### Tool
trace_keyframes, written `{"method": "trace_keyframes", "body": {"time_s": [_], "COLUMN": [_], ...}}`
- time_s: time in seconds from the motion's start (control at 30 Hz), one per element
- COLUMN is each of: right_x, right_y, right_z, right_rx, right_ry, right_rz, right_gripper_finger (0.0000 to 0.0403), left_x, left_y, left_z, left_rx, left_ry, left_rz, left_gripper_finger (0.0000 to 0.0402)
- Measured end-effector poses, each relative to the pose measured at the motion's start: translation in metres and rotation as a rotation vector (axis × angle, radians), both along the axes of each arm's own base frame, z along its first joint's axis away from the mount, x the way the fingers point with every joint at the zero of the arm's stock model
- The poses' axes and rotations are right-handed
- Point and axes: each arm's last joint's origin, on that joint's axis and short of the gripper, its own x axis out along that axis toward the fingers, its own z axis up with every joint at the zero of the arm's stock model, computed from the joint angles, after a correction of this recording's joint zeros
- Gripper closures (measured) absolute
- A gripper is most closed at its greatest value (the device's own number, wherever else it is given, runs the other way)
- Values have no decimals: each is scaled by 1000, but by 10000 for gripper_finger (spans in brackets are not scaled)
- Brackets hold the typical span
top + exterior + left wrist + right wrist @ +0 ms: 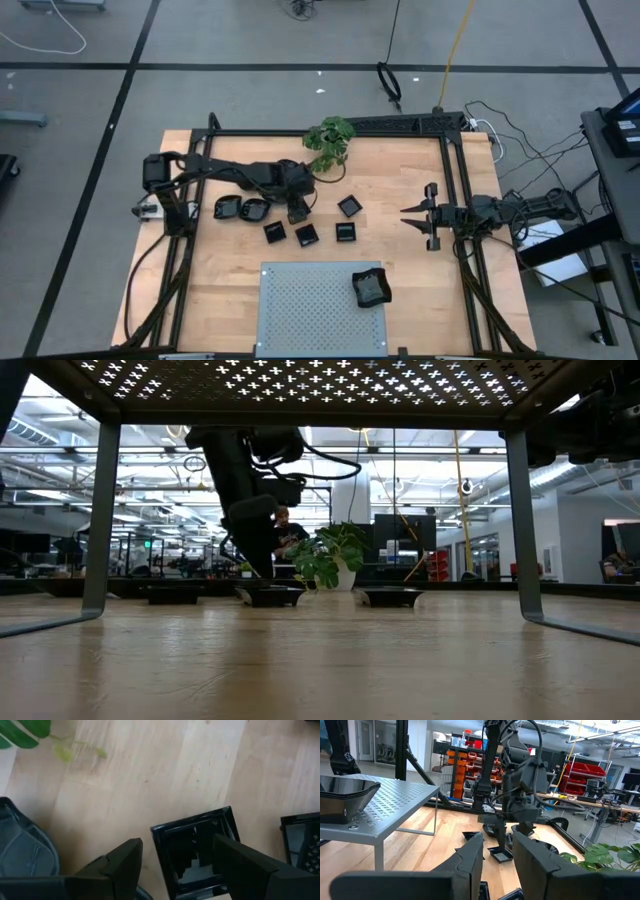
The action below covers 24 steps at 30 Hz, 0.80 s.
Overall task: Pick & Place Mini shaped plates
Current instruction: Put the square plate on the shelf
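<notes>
Left claw (175, 865) half-hiding square plate (197, 851)

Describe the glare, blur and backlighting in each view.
Left wrist view: the square plate mirrors the end effector's fingers, and the plant's leaf is blurred. Low view: bright room behind silhouettes the left arm. Right wrist view: nearest fingers soft.

We see the left arm stretched out from its base with its wrist bent downward and the left gripper (297, 213) lowered, fingers (120, 865) parted, while the right arm waits at its own side, right gripper (409, 216) held level, fingers slightly apart.
</notes>
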Motion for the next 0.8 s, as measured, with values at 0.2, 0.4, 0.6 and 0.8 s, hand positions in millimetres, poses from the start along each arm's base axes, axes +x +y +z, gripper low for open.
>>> {"method": "trace_keyframes", "body": {"time_s": [0.2, 0.4, 0.6, 0.8], "right_x": [0, 0, 0, 0], "right_y": [0, 0, 0, 0], "right_z": [0, 0, 0, 0], "right_rx": [0, 0, 0, 0], "right_ry": [0, 0, 0, 0], "right_rz": [0, -1, -1, 0], "right_gripper_finger": [307, 308, 309, 307], "left_x": [-1, -1, 2, 4], "left_y": [6, 7, 7, 8], "left_z": [0, -5, -23, -24], "left_rx": [-7, -42, -93, -82], "left_ry": [-5, 10, 44, 40], "left_rz": [6, -12, -30, -29], "left_gripper_finger": [158, 158, 158, 158]}}
